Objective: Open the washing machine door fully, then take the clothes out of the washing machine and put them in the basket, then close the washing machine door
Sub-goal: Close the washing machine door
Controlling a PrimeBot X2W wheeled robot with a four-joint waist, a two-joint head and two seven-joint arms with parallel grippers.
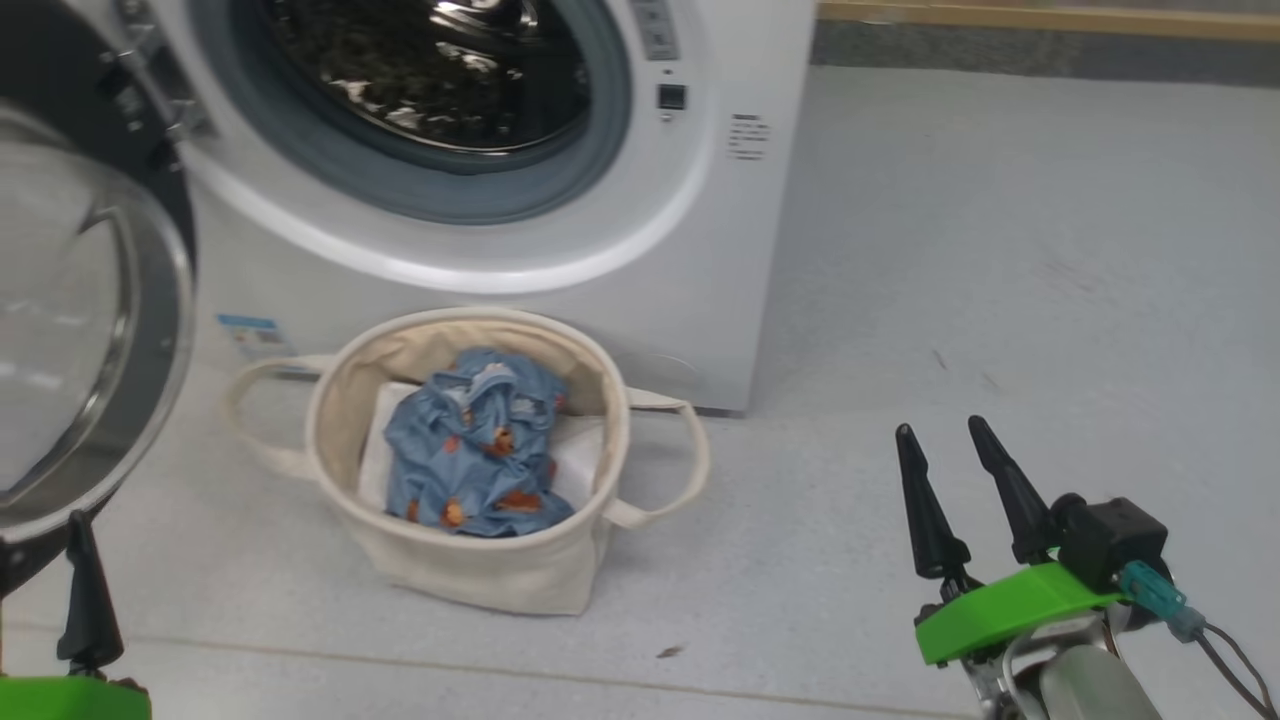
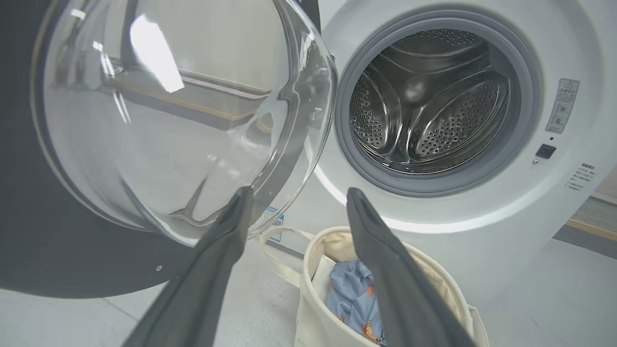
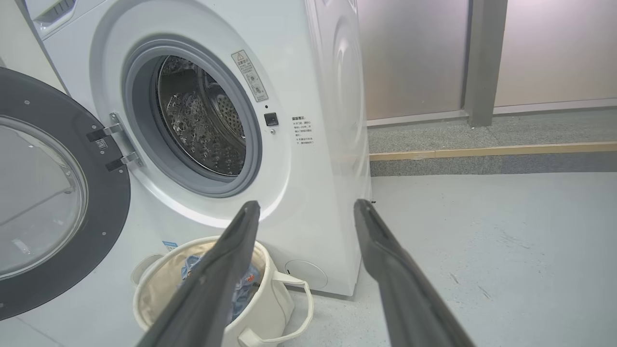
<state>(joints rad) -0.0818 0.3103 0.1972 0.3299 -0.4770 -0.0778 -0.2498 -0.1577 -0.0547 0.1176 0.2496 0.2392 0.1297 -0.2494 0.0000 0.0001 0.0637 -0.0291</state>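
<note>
The white washing machine (image 1: 700, 250) stands at the top of the head view, and its steel drum (image 2: 434, 106) looks bare inside. The washing machine door (image 1: 90, 330) is swung wide open on the left, glass bowl facing me. Below the drum mouth stands the cream basket (image 1: 480, 570) with the blue bear-print clothes (image 1: 475, 450) bunched inside. My right gripper (image 1: 942, 428) hovers open and empty over the floor, right of the basket. My left gripper (image 2: 300, 193) is open and empty just below the door glass, left of the basket (image 2: 313, 289). One of its fingers (image 1: 88, 590) shows at the head view's lower left.
A white folded sheet (image 1: 385, 440) lies under the clothes in the basket. Pale grey floor (image 1: 1000, 300) stretches to the right of the washer. Behind it runs a low step with a wood-coloured strip (image 3: 482, 152) below wall panels.
</note>
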